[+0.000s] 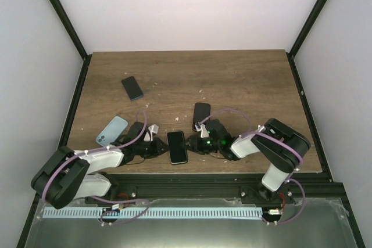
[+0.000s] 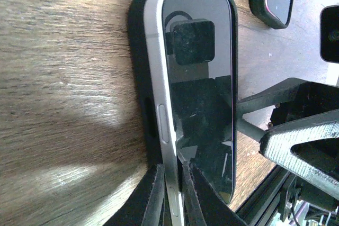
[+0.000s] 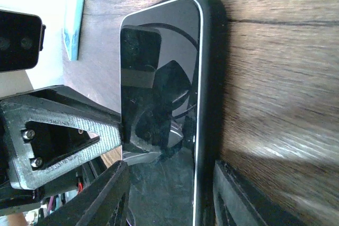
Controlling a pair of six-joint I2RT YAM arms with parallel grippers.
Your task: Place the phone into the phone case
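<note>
A dark-screened phone (image 1: 177, 147) with a silver rim lies near the table's front edge between my two grippers. In the left wrist view the phone (image 2: 204, 99) sits partly in a black case (image 2: 136, 35), and its silver side edge stands out of the case wall. My left gripper (image 2: 174, 197) is shut on that silver edge. It shows at the phone's left side in the top view (image 1: 161, 148). In the right wrist view the phone (image 3: 159, 78) is seated in the case (image 3: 212, 51) on that side. My right gripper (image 3: 167, 194) is open, its fingers straddling phone and case.
A second black-cased phone (image 1: 201, 112) lies just behind my right gripper (image 1: 193, 143). A light blue case (image 1: 111, 130) lies just behind the left arm. A dark phone (image 1: 132, 87) lies further back left. The black frame rail runs along the front edge.
</note>
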